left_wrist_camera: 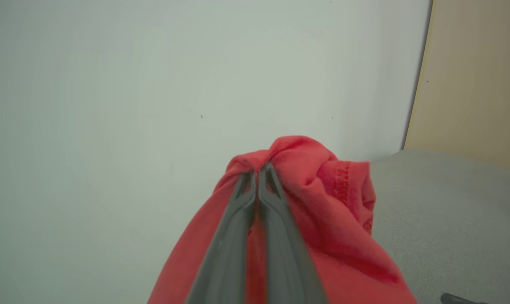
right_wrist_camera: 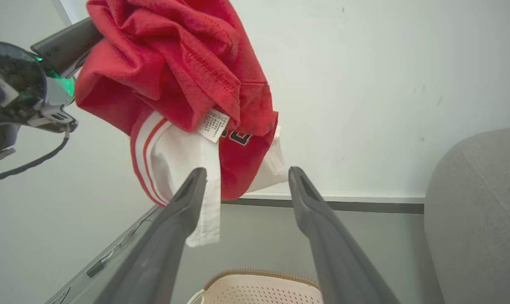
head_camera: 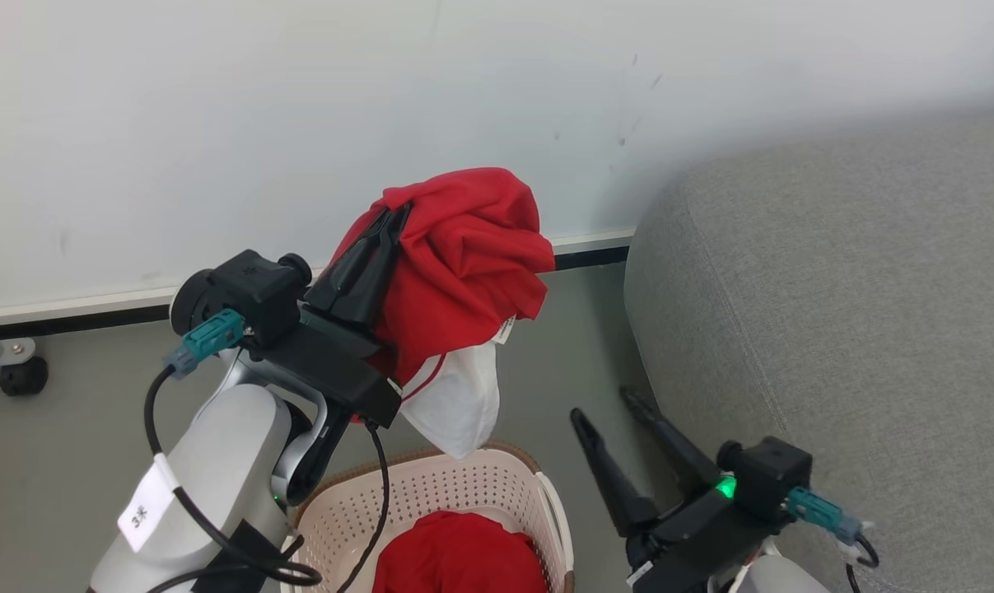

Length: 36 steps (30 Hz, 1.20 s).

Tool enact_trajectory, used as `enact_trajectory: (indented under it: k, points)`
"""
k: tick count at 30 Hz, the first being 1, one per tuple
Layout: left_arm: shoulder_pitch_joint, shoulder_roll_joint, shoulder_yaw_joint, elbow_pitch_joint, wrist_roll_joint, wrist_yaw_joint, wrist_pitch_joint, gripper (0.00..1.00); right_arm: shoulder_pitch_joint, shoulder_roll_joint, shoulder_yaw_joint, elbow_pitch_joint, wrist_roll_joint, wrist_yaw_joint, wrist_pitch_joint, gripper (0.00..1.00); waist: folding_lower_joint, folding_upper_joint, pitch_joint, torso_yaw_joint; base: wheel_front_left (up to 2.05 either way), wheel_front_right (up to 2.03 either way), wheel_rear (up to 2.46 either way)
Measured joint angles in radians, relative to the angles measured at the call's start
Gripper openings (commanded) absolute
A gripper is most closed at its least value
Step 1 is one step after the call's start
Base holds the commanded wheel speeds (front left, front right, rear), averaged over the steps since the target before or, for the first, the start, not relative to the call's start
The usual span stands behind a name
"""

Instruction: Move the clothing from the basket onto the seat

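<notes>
**A:** What's the step in hand, and how should it go?

**B:** Carrying, I'd judge. The left end effector (head_camera: 395, 212) is pinched tight on a bunched fold of a red shirt (head_camera: 464, 247). The rest drapes off its tips and hangs below them, white sleeve (head_camera: 455, 403) lowest, above the basket (head_camera: 472, 486) and apparently clear of its rim. I'd keep it high and swing slowly toward the sofa (head_camera: 834, 313), off to the right of the tips. Let go only once the cloth is over the cushion.

**A:** Any risk?

**B:** The hold is on a small fold, so a quick swing might shake it loose.

**A:** And the other arm?

**B:** The right end effector (head_camera: 602, 403) stands spread wide, holding and touching nothing. The sofa's edge is just to its right, the basket to its left, and the hanging shirt is up ahead of its fingers.

**A:** Anything left to move?

**B:** A second shirt (head_camera: 459, 552) lies in the basket, beneath the left end effector.
</notes>
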Motion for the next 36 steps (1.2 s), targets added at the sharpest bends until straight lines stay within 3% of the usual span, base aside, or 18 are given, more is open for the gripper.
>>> enact_trajectory:
  k: [16,36]
  points:
    - [-0.069,-0.061,-0.066,-0.046,0.011,0.005,0.045,0.00,-0.179,-0.054,0.211,0.115,0.069,0.000,0.056,1.00,0.0000,0.0002,0.005,0.074,0.00,0.00,0.00]
    - [-0.100,-0.100,-0.134,-0.067,0.009,-0.003,0.083,0.00,-0.381,-0.001,0.383,0.286,0.310,0.000,0.054,1.00,0.0000,0.0002,0.009,0.198,0.00,0.00,0.00]
